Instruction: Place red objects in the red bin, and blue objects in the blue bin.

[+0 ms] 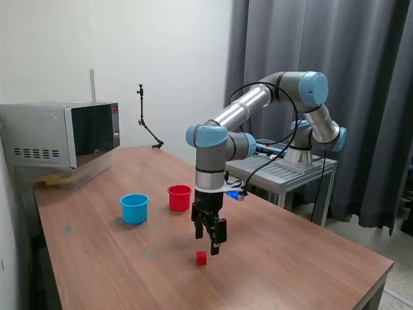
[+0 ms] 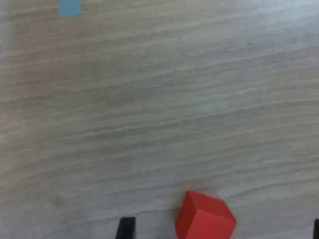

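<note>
Red cube (image 1: 201,258): on table, not binned; red cup (image 1: 179,197) left of the hand
Gripper (image 1: 211,247): spread, empty, just above cube
Other cubes: unseen

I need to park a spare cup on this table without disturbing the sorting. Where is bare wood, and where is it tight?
Bare wood lies along the table on the exterior view's right of the hand, and between the microwave and the blue cup. It is tight around the red cube under the hand and beside the red cup.
</note>
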You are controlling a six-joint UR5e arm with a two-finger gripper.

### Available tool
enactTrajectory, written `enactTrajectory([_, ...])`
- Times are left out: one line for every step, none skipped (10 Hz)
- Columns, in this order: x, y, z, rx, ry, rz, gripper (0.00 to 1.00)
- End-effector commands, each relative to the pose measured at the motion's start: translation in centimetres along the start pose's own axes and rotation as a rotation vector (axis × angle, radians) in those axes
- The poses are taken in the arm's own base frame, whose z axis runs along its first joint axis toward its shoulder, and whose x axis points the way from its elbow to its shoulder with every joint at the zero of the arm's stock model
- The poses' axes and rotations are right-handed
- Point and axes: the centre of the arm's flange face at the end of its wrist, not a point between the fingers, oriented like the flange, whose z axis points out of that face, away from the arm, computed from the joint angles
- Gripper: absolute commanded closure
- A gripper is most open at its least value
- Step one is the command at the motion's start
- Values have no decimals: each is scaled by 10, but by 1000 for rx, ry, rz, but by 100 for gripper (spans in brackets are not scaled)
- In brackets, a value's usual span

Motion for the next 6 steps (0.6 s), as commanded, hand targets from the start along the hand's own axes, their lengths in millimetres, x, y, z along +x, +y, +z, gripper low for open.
enactTrajectory([0, 2, 4, 0, 0, 0, 0])
enactTrajectory([0, 2, 8, 3, -1, 1, 0])
enactTrajectory([0, 3, 10, 4, -1, 5, 0])
enactTrajectory([0, 3, 12, 6, -2, 9, 0])
enactTrajectory([1, 3, 15, 7, -3, 12, 0])
enactTrajectory([1, 5, 15, 3, -2, 20, 0])
